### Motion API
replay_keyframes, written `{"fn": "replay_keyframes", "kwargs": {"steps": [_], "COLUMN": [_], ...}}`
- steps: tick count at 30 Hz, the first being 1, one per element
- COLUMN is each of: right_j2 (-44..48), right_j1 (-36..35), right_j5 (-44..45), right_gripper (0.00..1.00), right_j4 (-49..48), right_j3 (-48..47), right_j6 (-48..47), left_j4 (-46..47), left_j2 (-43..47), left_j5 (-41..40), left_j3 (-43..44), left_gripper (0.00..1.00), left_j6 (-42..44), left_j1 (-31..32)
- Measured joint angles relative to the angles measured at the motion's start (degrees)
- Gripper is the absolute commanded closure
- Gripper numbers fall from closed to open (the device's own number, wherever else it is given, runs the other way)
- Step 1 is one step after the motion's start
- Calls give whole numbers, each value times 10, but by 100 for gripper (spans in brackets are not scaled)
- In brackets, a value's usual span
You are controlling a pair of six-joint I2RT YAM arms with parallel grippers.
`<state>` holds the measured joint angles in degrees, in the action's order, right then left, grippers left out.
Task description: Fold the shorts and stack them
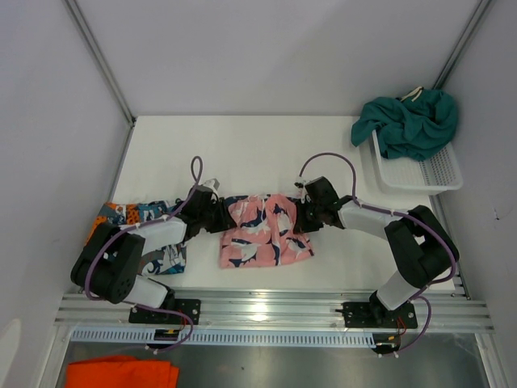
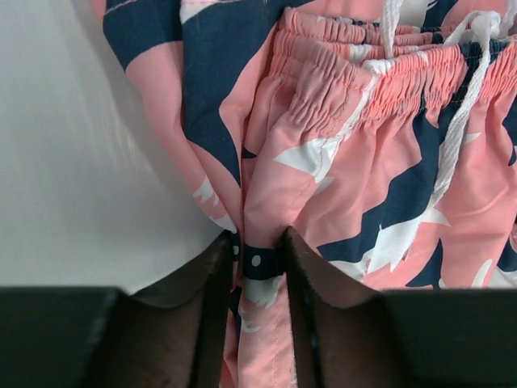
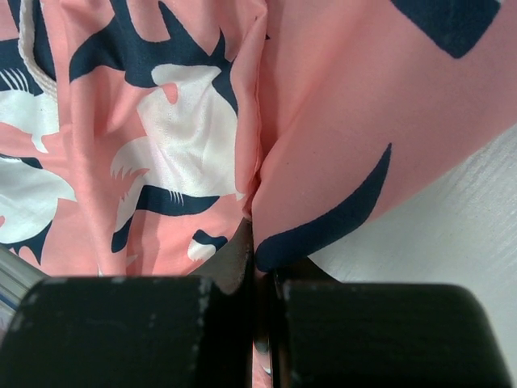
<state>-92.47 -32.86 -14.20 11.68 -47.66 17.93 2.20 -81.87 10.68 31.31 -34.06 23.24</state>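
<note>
The pink shorts with navy-white sharks (image 1: 262, 234) lie spread at the table's middle, between my two arms. My left gripper (image 1: 218, 214) is at their left edge. In the left wrist view a bunched fold of the pink fabric (image 2: 339, 186) fills the gap of the left gripper (image 2: 258, 246) and touches both fingers. My right gripper (image 1: 303, 212) is at their right edge. In the right wrist view the right gripper (image 3: 260, 250) is shut on a pinched edge of the pink cloth (image 3: 178, 145). The blue, orange and white print shorts (image 1: 129, 214) lie under my left arm. The teal shorts (image 1: 412, 121) hang over the basket.
A white mesh basket (image 1: 420, 174) stands at the back right against the wall. A bright orange cloth (image 1: 121, 373) lies below the table's front rail (image 1: 275, 311). White walls close the table on the left, the back and the right.
</note>
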Motion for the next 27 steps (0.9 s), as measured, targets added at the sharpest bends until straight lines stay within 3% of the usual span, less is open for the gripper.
{"fn": "replay_keyframes", "kwargs": {"steps": [3,6,12,22,27], "right_j2": [0,0,-2,-13,-37], "right_j1": [-8,-21,-47,-126,-161], "right_j5": [2,3,15,65,70], "right_gripper": [99,100,100,100,100], "right_j4": [0,0,0,-9,-42], "right_j3": [0,-1,-9,-118,-181], "right_j6": [0,5,21,82,112], "left_j4": [7,22,-8,-259,-373], "left_j2": [-15,-37,-45,50,116], "left_j5": [1,1,-16,-148,-182], "left_j3": [6,17,42,204,273], "left_gripper": [78,100,100,100,100], "left_j6": [-1,-2,4,38,49], "left_j1": [5,12,20,9,-41]}}
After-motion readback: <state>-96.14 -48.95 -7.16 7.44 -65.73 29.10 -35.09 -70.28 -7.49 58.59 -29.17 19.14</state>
